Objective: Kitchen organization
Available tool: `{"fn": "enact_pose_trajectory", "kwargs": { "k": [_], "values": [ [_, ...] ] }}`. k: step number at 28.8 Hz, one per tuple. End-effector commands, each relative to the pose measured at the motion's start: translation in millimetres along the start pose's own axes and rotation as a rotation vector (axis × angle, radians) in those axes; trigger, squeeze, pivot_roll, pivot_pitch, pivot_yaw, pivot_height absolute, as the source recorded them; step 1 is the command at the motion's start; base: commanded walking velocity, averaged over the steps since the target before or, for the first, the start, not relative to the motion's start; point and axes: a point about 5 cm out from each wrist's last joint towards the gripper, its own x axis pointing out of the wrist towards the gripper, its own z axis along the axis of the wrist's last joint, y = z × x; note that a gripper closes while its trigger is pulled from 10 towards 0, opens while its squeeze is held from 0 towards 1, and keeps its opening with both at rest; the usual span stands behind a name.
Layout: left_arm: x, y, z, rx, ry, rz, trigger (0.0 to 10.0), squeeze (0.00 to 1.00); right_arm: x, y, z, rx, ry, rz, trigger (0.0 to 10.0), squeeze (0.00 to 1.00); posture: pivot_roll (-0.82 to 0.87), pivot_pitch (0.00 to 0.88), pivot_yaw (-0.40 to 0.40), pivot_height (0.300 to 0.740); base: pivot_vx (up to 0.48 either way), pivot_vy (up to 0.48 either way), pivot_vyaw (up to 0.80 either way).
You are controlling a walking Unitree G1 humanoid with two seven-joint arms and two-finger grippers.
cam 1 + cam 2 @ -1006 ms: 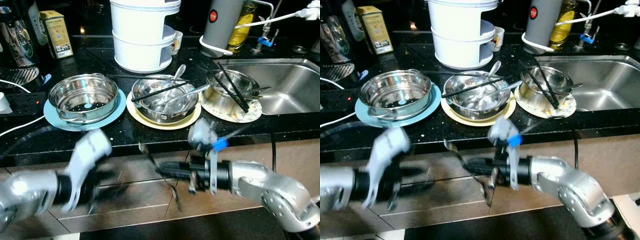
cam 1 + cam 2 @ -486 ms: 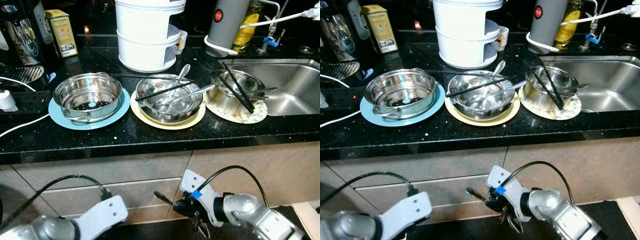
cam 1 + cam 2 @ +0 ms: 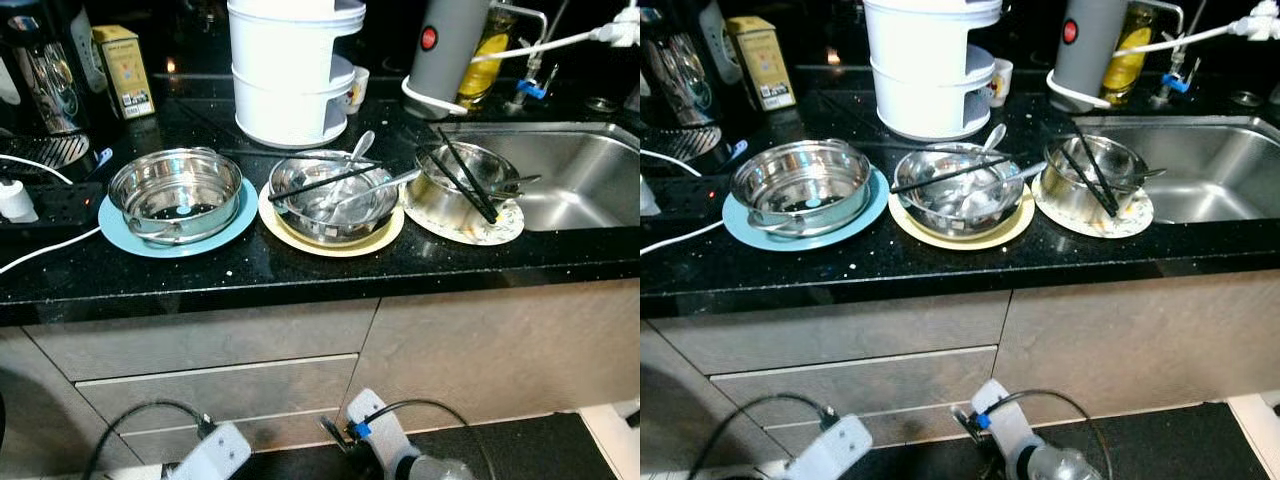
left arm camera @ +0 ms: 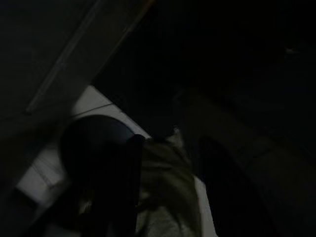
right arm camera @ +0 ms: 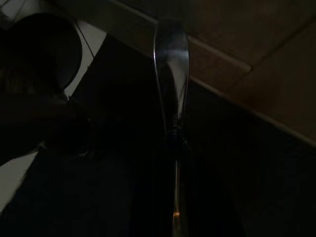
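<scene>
Now I see both arms hanging low before the cabinet fronts, under the black speckled stone worktop (image 3: 300, 275). My right pincer (image 5: 174, 148) is pinching the handle of a slim steel utensil (image 5: 171, 74), whose handle end points away from the wrist. My left pincer (image 4: 163, 187) sits in shade; I cannot tell whether it is spread. On the worktop, a steel steamer pot (image 3: 176, 193) rests on a round blue plate (image 3: 120, 235) at nine o'clock. A steel bowl with spoons and black chopsticks (image 3: 332, 192) sits on a cream plate (image 3: 330, 244) at centre. At three o'clock, a second steel bowl with chopsticks (image 3: 455, 180) stands on a patterned plate (image 3: 500, 222), just beside the steel sink (image 3: 580, 170).
</scene>
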Motion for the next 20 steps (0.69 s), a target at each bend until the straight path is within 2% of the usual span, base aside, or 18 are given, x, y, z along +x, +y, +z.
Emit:
{"fn": "enact_pose_trajectory", "kwargs": {
  "k": [1, 2, 3, 4, 5, 6, 8, 9, 10, 11, 12, 17, 19, 20],
  "values": [
    [6.0, -5.1, -6, 0.0, 0.005, -0.006, 10.0, 0.0, -1.3, -6.0, -8, 0.044, 0.002, -0.043, 0.0, 0.0, -0.03, 0.154, -0.059, 0.74, 0.0, 0.0, 0.0],
    [19.7, -11.8, -15, -0.026, 0.021, 0.0, 10.0, 0.0, 2.8, -5.7, -14, 0.131, -0.013, -0.079, 0.0, 0.0, -0.03, 0.154, -0.059, 0.74, 0.0, 0.0, 0.0],
    [19.7, -11.8, -15, -0.026, 0.021, 0.0, 10.0, 0.0, 2.8, -5.7, -14, 0.131, -0.013, -0.079, 0.0, 0.0, -0.03, 0.154, -0.059, 0.74, 0.0, 0.0, 0.0],
    [26.1, -12.4, -18, -0.085, 0.006, 0.024, 10.0, 0.0, 4.7, -5.6, -17, 0.193, -0.025, -0.1, 0.0, 0.0, -0.04, 0.156, -0.057, 0.74, 0.0, 0.0, 0.0],
    [35.2, -10.7, -22, -0.22, -0.016, 0.08, 10.0, 0.0, 6.1, -7.3, -22, 0.298, -0.038, -0.147, 0.0, 0.0, -0.04, 0.157, -0.057, 0.74, 0.0, 0.0, 0.0],
    [35.2, -10.7, -22, -0.22, -0.016, 0.08, 10.0, 0.0, 6.1, -7.3, -22, 0.298, -0.038, -0.147, 0.0, 0.0, -0.04, 0.157, -0.057, 0.74, 0.0, 0.0, 0.0],
    [39.2, -10.0, -24, -0.274, -0.021, 0.108, 10.0, 0.0, 6.2, -8.7, -24, 0.341, -0.041, -0.173, 0.0, 0.0, -0.04, 0.157, -0.057, 0.74, 0.0, 0.0, 0.0],
    [42.2, -10.1, -26, -0.314, -0.032, 0.116, 10.0, 0.0, 6.6, -9.3, -26, 0.368, -0.044, -0.189, 4.5, 0.0, -0.04, 0.157, -0.057, 0.74, 0.0, 0.0, 0.0],
    [45.0, -10.5, -27, -0.373, -0.038, 0.115, 10.0, 0.0, 7.0, -9.5, -27, 0.386, -0.046, -0.204, 10.0, 0.0, -0.04, 0.161, -0.058, 0.74, 0.0, 0.0, 0.0],
    [48.1, -11.0, -28, -0.425, -0.051, 0.114, 10.0, 0.0, 8.2, -8.8, -28, 0.396, -0.053, -0.209, 10.0, 0.0, -0.04, 0.163, -0.059, 0.74, 0.0, 0.0, 0.0],
    [48.1, -11.0, -28, -0.425, -0.051, 0.114, 10.0, 0.0, 8.2, -8.8, -28, 0.396, -0.053, -0.209, 10.0, 0.0, -0.04, 0.163, -0.059, 0.74, 0.0, 0.0, 0.0],
    [53.6, -0.3, -14, -0.569, -0.212, 0.173, 10.0, 0.0, 10.7, -6.5, -33, 0.46, -0.078, -0.243, 10.0, 0.0, -0.04, 0.172, -0.052, 0.74, 0.0, 0.0, 0.0],
    [54.0, 0.7, -13, -0.583, -0.229, 0.174, 10.0, 0.0, 10.8, -6.6, -34, 0.471, -0.08, -0.25, 10.0, 0.0, -0.04, 0.172, -0.052, 0.74, 0.0, 0.0, 0.0],
    [53.5, 3.9, -10, -0.566, -0.26, 0.21, 10.0, 0.0, 11.0, -6.6, -34, 0.471, -0.088, -0.253, 10.0, 0.0, -0.04, 0.175, -0.049, 0.74, 0.0, 0.0, 0.0]
  ]
}}
